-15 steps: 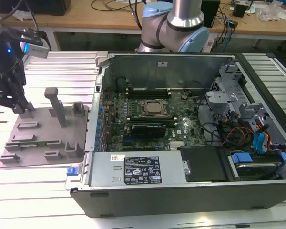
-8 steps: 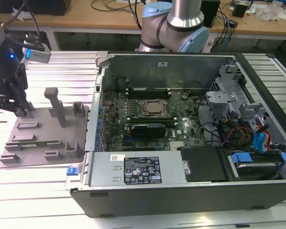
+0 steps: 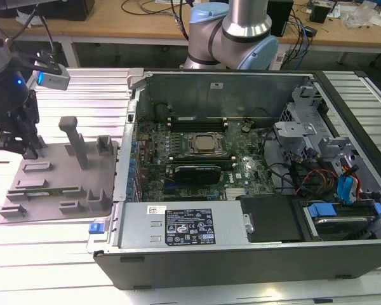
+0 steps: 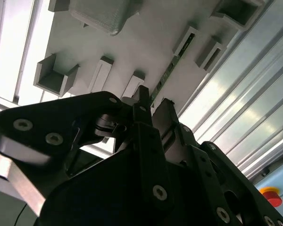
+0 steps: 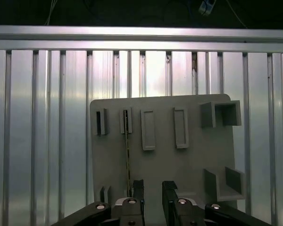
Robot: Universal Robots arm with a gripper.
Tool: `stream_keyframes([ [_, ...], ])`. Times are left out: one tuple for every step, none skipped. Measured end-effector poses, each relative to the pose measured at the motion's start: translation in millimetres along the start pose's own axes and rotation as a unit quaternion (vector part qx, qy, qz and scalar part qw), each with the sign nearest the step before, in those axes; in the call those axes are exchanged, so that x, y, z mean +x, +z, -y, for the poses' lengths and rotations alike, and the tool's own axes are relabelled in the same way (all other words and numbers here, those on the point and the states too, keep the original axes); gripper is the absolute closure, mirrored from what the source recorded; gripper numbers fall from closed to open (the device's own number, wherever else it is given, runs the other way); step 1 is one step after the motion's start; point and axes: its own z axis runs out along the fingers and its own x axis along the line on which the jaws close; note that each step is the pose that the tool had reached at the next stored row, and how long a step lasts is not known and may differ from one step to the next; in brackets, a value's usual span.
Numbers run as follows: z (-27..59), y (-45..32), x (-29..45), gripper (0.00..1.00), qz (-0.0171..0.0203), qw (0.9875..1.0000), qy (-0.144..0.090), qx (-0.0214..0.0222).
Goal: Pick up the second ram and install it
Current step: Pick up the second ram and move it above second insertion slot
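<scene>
**One ram in the tray, open gripper well above it**

Exterior view: one gripper [image 3: 16, 145] hangs over the far corner of the tray [image 3: 57, 190], at the exterior view's left. The single grey tray lies on the slatted table [image 3: 51, 267]. One open case [image 3: 241, 267] stands just beside it on the exterior view's right, with one green board [image 3: 197, 149] inside. On the grey box along the case's near side sit two labels, a large label [image 3: 187, 229] in black and white and a small label [image 3: 155, 209] in white. Both carry print.

Second wrist view: the gripper [image 4: 153, 106] has two fingers [image 4: 141, 101], parted by a narrow gap with nothing clamped between them. One ram [image 4: 172, 68], a thin green strip on edge, lies on the tray [image 4: 146, 37]. Its near end shows by the fingertips, but lies well below them. One red button [image 4: 272, 195] on a yellow base shows past the gripper's body.

First wrist view: the tray [image 5: 179, 165] carries four narrow slots in a row and two square brackets. The ram [image 5: 127, 155] stands on edge with one end in one of those slots. The gripper [image 5: 153, 193] is slightly open and holds nothing. The ram's other end shows just outside one of the fingers [image 5: 138, 188], but lies well below them and not between the pair.
</scene>
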Motion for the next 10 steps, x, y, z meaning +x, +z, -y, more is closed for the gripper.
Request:
stream_keyframes([
  [0.1,1.2,0.0,0.72,0.0000,1.0000,0.000,0.0000],
  [0.1,1.8,0.0,0.72,0.0000,1.0000,0.000,0.0000],
  [0.1,2.4,0.1,0.72,0.0000,1.0000,0.000,0.0000],
  [0.2,3.2,0.1,0.72,0.0000,1.0000,0.000,0.0000],
  [0.2,4.1,0.1,0.72,0.0000,1.0000,0.000,0.0000],
  [0.2,5.0,0.1,0.72,0.0000,1.0000,0.000,0.0000],
  [0.3,5.9,0.1,0.72,0.0000,1.0000,0.000,0.0000],
  [0.3,6.4,0.2,0.72,0.0000,1.0000,0.000,0.0000],
  [0.3,7.4,0.2,0.72,0.0000,1.0000,0.000,0.0000],
  [0.4,8.3,0.2,0.72,0.0000,1.0000,0.000,0.0000],
])
